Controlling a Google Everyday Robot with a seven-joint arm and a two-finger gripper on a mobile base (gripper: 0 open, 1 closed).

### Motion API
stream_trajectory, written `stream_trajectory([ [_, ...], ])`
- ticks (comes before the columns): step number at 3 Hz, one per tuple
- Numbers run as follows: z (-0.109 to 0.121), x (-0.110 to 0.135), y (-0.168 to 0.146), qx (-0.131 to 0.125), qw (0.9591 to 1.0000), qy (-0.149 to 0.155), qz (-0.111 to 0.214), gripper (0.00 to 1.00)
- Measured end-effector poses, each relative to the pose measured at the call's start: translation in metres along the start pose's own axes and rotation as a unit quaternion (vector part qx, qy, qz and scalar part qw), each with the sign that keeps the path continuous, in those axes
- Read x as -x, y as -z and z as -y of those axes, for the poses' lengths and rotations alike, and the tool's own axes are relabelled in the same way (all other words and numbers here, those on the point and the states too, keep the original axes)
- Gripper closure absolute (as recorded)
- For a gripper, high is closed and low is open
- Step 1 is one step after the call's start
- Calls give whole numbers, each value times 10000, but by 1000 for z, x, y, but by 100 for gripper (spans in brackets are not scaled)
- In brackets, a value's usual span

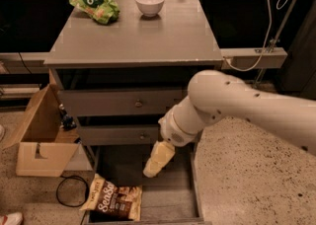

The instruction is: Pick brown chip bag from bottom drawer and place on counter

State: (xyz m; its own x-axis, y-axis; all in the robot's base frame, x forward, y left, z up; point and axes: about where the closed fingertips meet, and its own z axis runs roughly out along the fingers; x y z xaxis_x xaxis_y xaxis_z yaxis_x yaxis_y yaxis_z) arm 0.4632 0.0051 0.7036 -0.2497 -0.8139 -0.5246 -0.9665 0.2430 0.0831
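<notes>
The brown chip bag [112, 200] lies flat at the front left of the open bottom drawer [170, 197], its white lettering facing up. My gripper [153, 168] hangs on the end of the white arm, pointing down over the drawer's middle, above and to the right of the bag and not touching it. It holds nothing that I can see. The grey counter [143, 36] is the top of the cabinet, above the arm.
A green chip bag [95, 5] and a white bowl [150, 3] sit at the back of the counter. Two knobbed drawers [138, 103] are closed above the open one. A cardboard box [39, 142] and a black cable [69, 190] lie on the floor at the left.
</notes>
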Motion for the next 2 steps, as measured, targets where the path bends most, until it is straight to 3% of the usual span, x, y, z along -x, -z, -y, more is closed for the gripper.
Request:
stream_trajectory([
  [2,3,-39,-162,213,9995,216,15,0],
])
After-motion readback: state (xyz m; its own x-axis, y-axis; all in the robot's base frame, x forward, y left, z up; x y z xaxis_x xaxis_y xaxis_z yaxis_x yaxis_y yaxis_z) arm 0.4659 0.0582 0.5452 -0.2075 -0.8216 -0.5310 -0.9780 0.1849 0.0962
